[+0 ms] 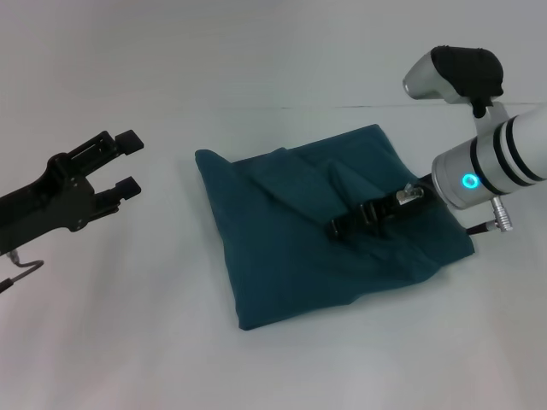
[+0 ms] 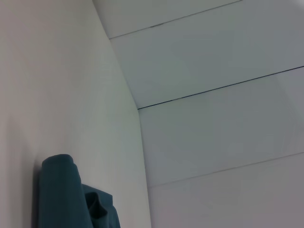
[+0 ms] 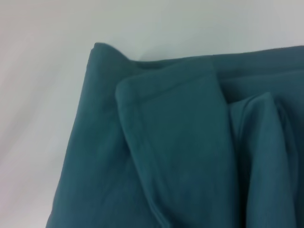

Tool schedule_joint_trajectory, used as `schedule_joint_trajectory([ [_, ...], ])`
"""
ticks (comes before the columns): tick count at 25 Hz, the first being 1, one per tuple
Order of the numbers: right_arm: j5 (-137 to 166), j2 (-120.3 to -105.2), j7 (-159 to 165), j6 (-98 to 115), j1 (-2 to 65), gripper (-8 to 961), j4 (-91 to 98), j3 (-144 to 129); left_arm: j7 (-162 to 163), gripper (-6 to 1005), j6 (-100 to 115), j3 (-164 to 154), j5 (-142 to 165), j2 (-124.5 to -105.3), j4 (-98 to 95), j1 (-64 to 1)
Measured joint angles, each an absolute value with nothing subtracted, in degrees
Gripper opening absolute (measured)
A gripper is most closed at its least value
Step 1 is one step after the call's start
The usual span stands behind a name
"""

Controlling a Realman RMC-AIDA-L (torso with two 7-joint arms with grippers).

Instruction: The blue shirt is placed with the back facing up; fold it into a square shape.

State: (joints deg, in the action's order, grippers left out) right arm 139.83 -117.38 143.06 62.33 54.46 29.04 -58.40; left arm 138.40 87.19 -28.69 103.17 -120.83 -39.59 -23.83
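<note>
The blue shirt (image 1: 316,235) lies folded into a rough square on the white counter (image 1: 128,325). The right pincer (image 1: 346,227) rests low on it, its state unclear. The left pincer (image 1: 130,164) hovers spread, well apart.

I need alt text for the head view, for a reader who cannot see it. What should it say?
A blue shirt, folded into a rough square, lies on a white table. The right gripper rests on top of the shirt, while the left gripper hovers open to its left, apart from it.
</note>
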Motion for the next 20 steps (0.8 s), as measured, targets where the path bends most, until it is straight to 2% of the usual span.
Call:
schedule_joint_trajectory([
  [5, 140.33, -117.26, 143.83, 62.15, 54.17, 774, 29.57, -58.49, 138.02, 934, 87.19, -27.58, 103.09, -120.7, -38.4, -23.91],
  [15, 140.63, -117.11, 143.71, 62.33, 53.96, 556, 29.62, -58.44, 137.93, 933, 87.19, -27.34, 103.09, -120.59, -38.38, -23.91],
  [20, 140.57, -116.95, 143.77, 62.3, 53.48, 352, 29.62, -58.16, 137.91, 933, 87.19, -27.33, 103.09, -120.61, -38.41, -23.91],
])
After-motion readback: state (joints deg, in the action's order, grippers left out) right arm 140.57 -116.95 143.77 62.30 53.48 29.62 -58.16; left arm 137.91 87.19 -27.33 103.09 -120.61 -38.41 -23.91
